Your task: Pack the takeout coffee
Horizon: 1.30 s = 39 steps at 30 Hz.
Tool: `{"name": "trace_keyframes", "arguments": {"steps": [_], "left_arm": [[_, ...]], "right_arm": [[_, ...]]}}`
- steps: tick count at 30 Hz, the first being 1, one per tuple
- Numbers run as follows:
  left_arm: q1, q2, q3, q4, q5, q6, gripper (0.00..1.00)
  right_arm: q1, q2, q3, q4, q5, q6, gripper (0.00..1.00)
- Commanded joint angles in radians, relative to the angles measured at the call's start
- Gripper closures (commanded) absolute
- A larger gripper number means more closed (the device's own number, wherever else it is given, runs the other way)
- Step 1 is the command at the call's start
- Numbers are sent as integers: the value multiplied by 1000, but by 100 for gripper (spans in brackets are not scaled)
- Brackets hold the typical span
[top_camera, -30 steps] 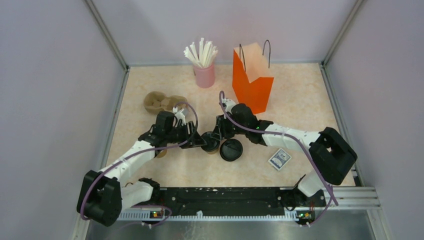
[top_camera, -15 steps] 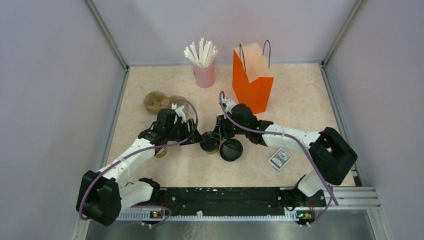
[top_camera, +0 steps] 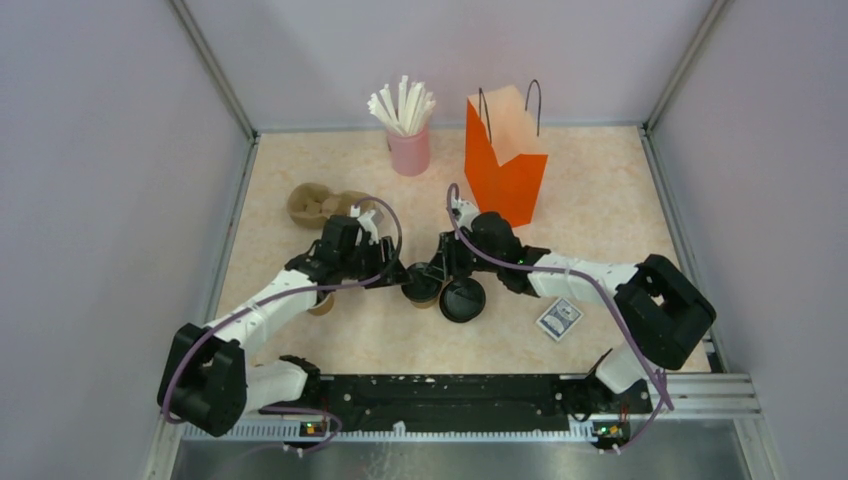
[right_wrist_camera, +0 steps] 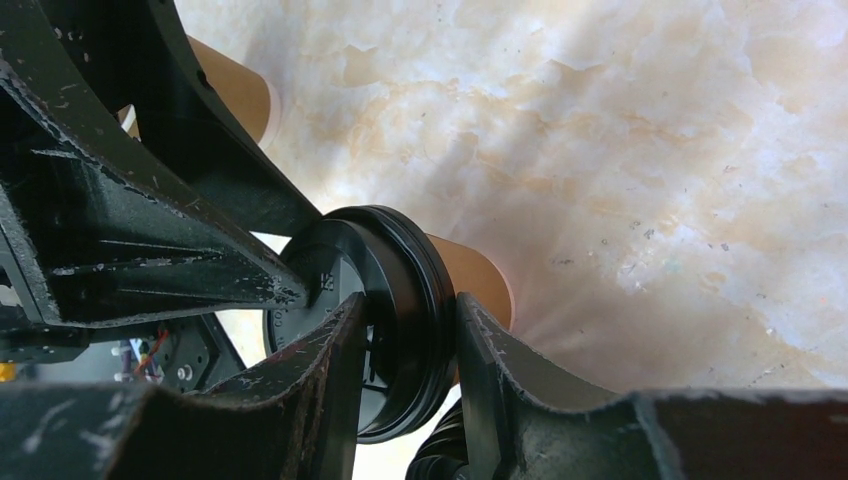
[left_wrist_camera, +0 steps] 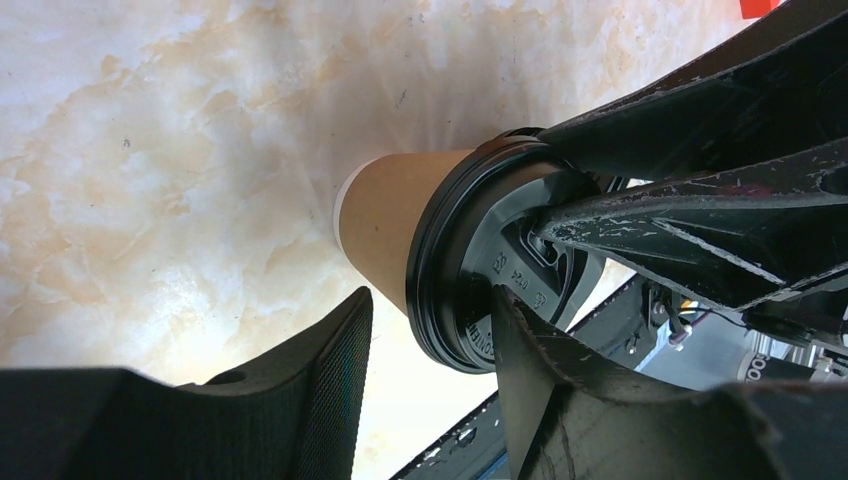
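Just one coffee [left_wrist_camera: 385, 215], left claw [left_wrist_camera: 428, 310], right claw [right_wrist_camera: 408, 310]

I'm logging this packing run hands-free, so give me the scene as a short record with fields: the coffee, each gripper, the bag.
takeout coffee: upright on the table, lid on, not yet bagged
right gripper: shut on the cup's lid rim
left gripper: open around the same cup, one finger clear of it
orange bag: standing open toward the far side, apart from the cup
black lids: stacked on the table beside the coffee
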Motion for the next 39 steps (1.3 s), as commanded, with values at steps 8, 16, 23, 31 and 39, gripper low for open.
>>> {"name": "trace_keyframes", "arguments": {"steps": [8,16,23,31,39], "left_arm": [[-20,50,-1,-36,-160,25,49],[-23,55,6,-32,-150,31,50],[-27,57,9,-8,-117,37,50],[-35,79,17,5,-107,34,51],[-40,88,24,5,-107,36,51]], "right_arm": [[-13,19,-120,58,-35,41,65],[-48,34,-161,136,-89,81,66],[-48,-48,-75,77,-113,73,55],[-50,-85,73,-43,-95,38,47],[-51,-118,95,-106,-25,10,50]]}}
